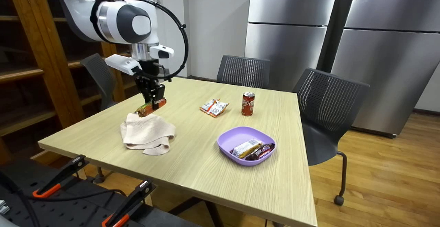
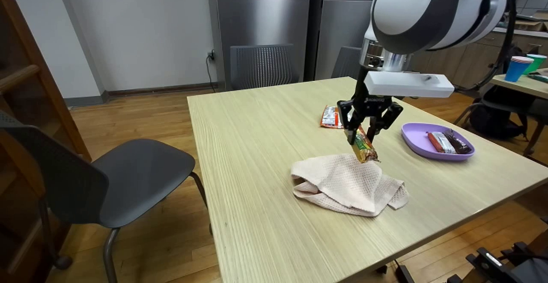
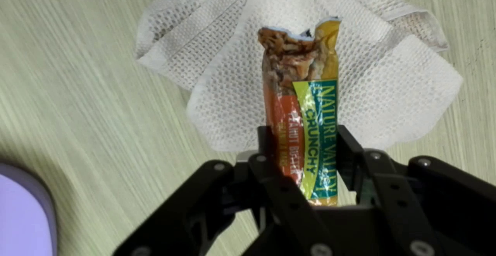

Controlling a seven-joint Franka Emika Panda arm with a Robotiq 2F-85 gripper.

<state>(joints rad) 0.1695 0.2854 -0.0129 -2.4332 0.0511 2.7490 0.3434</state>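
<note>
My gripper [image 3: 304, 144] is shut on a Nature Valley granola bar [image 3: 306, 101], its fingers pressing the wrapper from both sides. The red, green and yellow wrapper stretches out past the fingertips in the wrist view. A crumpled pale cloth [image 3: 228, 109] lies on the table beneath the bar. In both exterior views the granola bar [image 1: 145, 109] [image 2: 364, 148] hangs tilted from the gripper [image 1: 156, 100] over the cloth's far edge. Whether its lower end touches the cloth [image 1: 147, 134] [image 2: 338, 184], I cannot tell.
A purple plate [image 1: 235, 136] [image 2: 413, 139] carries wrapped bars; its edge enters the wrist view at lower left. Behind it stand a Dr Pepper can [image 1: 248, 104] and an orange-and-white snack packet [image 1: 214, 108]. Chairs [image 1: 330, 113] surround the table [image 1: 275, 192].
</note>
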